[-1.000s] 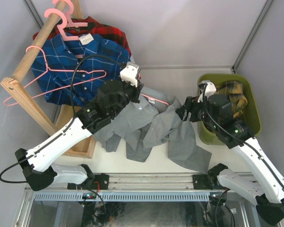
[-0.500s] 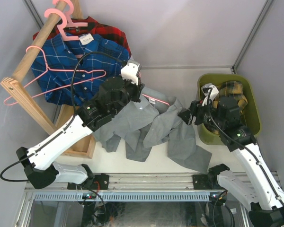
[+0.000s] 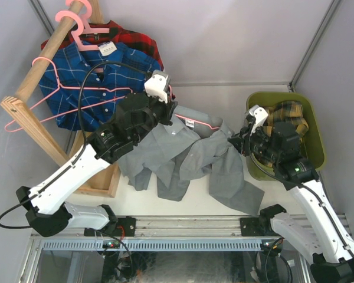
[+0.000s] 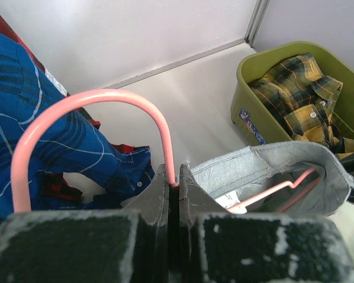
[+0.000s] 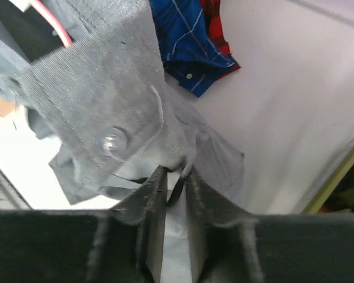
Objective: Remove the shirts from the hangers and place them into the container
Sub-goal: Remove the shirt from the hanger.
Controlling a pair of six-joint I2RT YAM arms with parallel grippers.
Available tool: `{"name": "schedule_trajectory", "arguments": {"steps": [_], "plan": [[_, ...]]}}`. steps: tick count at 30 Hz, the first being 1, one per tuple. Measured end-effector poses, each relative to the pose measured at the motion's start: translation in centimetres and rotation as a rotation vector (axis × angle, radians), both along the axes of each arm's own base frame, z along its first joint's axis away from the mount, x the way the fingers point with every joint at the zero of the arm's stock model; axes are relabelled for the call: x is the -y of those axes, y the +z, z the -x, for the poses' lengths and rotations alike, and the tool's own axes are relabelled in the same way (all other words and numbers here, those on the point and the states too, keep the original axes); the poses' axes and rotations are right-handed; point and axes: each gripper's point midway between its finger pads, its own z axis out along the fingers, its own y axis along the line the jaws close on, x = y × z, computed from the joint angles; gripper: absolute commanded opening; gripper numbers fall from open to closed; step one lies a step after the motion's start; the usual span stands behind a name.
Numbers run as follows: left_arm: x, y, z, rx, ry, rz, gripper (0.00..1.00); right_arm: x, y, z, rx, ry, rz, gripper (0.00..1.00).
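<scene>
While tight on hanger [image 4: 106, 97], left pincer [image 4: 173, 184].

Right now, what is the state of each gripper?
Left gripper: closed on the pink hanger.
Right gripper: closed on the grey shirt.

Left arm [image 3: 71, 175], right arm [image 3: 320, 204]: white link shells, black joint housings. Thin black cable [image 3: 78, 115] looping off each. White camera block [image 3: 156, 86] at wrists. Left gripper [image 4: 173, 186] matte black, paint chipped white.
</scene>
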Motion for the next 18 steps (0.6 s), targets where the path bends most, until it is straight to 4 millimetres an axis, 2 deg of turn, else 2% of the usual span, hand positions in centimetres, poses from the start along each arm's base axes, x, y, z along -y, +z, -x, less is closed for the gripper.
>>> {"name": "schedule_trajectory", "arguments": {"steps": [1,3,11,18], "plan": [[0.0,0.1,0.1,0.001,-0.001,0.002,0.00,0.1,0.1,0.0,0.014,0.004,0.012,0.17],[-0.1,0.2,0.2,0.002,-0.002,0.004,0.00,0.2,0.2,0.0,0.036,0.012,0.029,0.00],[-0.8,0.9,0.4,0.015,0.016,0.016,0.00,0.7,0.5,-0.4,0.043,-0.030,0.022,0.00],[-2.1,2.3,1.4,0.052,0.017,0.062,0.00,1.2,-0.3,-1.6,-0.070,-0.123,-0.088,0.00]]}}
